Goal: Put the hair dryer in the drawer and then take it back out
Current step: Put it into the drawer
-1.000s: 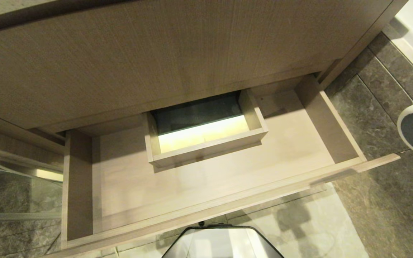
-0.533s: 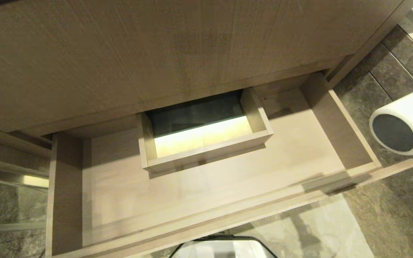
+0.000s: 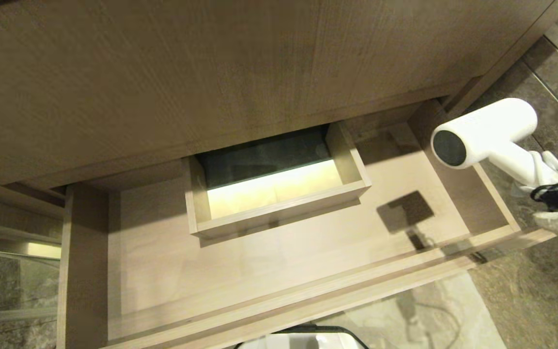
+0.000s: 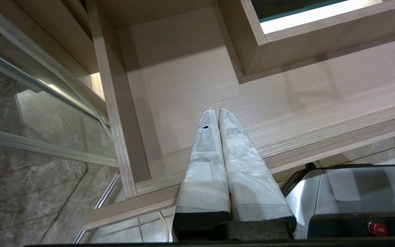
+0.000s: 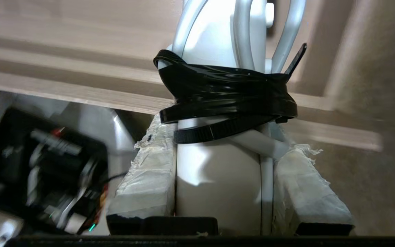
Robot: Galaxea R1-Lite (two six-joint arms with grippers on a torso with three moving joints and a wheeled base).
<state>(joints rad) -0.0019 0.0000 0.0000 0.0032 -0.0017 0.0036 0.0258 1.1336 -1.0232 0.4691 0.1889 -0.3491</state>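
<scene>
The right gripper [image 5: 218, 178] was clamped on the dryer [image 3: 487, 133] handle, dryer in air above the drawer's [image 3: 279, 271] right edge. Left gripper [image 4: 218, 115] fingers were pressed together w/ nothing held.

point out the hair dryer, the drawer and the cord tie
hair dryer [image 3: 489, 127], head view, white barrel
drawer [image 3: 279, 286], head view, front rim
cord tie [image 5: 225, 92], right wrist view, black band
</scene>
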